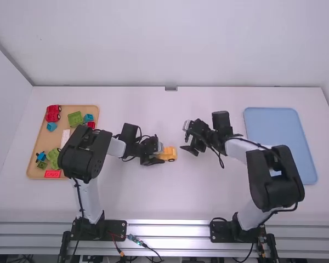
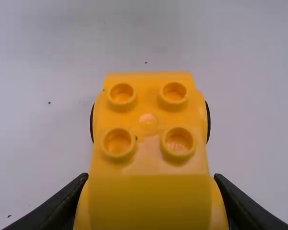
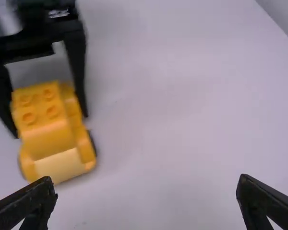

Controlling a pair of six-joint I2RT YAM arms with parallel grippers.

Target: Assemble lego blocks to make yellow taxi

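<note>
Yellow car (image 1: 170,153) grasped by left gripper (image 1: 158,155), right gripper (image 1: 187,137) spread, right of car, far table edge (image 1: 126,87) well beyond, blue tray (image 1: 277,131) well right, left wrist view shows car's studs (image 2: 174,92)

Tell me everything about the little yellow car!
The yellow car looks like smooth, shiny plastic. Four round studs stick up on top, and dark wheels peek out at its sides. It's right way up, near the middle of the white table. The left claw hugs both its sides. I can't tell if its wheels touch down.
</note>
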